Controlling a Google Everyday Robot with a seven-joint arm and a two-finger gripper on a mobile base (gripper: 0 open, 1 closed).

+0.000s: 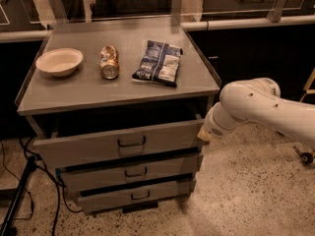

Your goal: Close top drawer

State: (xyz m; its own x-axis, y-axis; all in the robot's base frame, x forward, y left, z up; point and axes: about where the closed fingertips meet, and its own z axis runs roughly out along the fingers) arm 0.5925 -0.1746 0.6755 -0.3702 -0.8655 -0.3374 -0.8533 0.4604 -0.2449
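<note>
The top drawer (88, 149) stands partly pulled out. The gripper (203, 133) sits at the right end of the drawer front; its grip state cannot be told.

Dim warm light; top drawer (98, 144) shadowed inside, gripper (203, 133) at its right corner

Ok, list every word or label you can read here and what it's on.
None can be read.
Bag: pale print on dark blue, too blurred to read.
Can: label not legible.
Bowl: no text.
Top drawer: no text.
Gripper, at the top drawer's right front corner: no markings visible.
</note>
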